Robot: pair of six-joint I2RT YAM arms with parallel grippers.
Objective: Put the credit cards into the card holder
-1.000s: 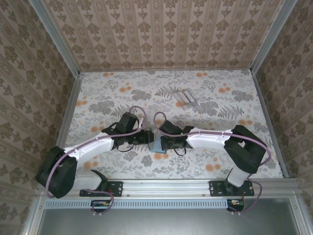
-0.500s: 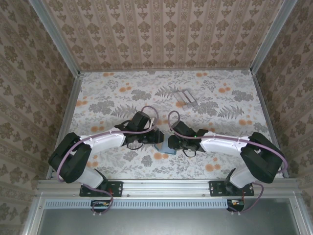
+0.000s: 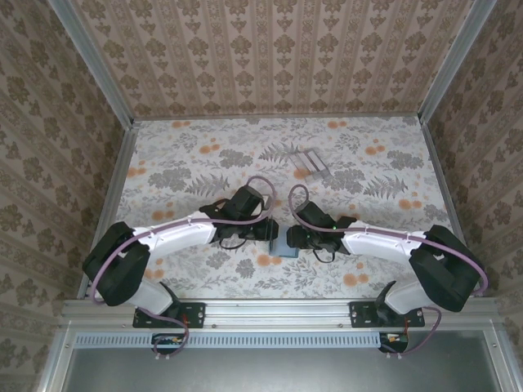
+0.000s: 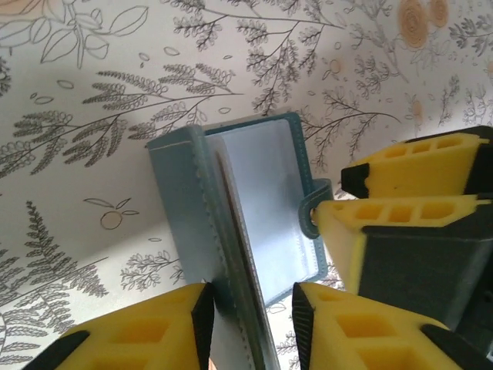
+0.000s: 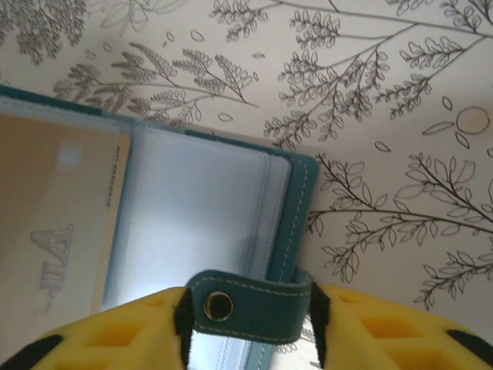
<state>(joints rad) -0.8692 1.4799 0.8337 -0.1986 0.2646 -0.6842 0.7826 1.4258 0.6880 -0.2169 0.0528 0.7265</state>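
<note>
1. I see both arms bolted to the metal rail (image 3: 270, 310) at the tabletop's (image 3: 188, 147) near edge. Each elbow is swung low and outward, and the forearms reach inward until the wrists face each other.
2. My left claw (image 4: 250, 324) is narrow, its yellow fingers (image 4: 139, 335) pinching one leaf of the holder (image 4: 231, 200) edge-on.
3. My right claw (image 5: 250, 316) is half open around the holder's teal strap (image 5: 246, 304) by its snap, one finger on each side.
4. The holder hangs open between the two claws, over the tabletop's middle and slightly toward the near edge. Its pale pockets face the right wrist camera.
5. A tan card (image 5: 54, 231) sits in the pocket leaf left of the clear one.
6. The pale cards (image 3: 310, 163) lie in a small fanned group well apart from the claws, toward the far edge and right of centre.
7. The tabletop wears a grey fern and orange blossom print.
8. Patterned tan walls (image 3: 270, 49) close off the far side and both flanks.
</note>
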